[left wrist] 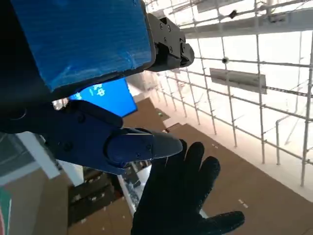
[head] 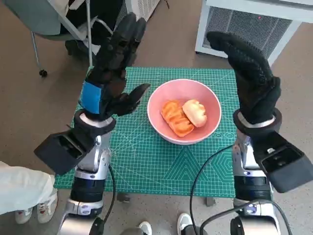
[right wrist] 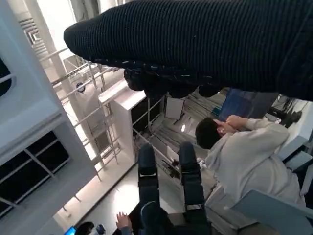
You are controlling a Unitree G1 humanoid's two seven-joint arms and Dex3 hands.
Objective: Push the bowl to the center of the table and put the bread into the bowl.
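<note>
A pink bowl stands near the middle of the green cutting mat on the table. Inside it lie an orange pastry and a pale bread roll, side by side. My left hand is raised above the mat's left side, fingers spread and holding nothing. My right hand is raised to the right of the bowl, fingers straight and empty. The left wrist view shows my taped left hand and the gloved right hand beyond it. The glove spans the right wrist view.
A white slatted unit stands behind the table at the right. A chair stands at the back left. A person's shoes show at the lower left. A seated person appears in the right wrist view.
</note>
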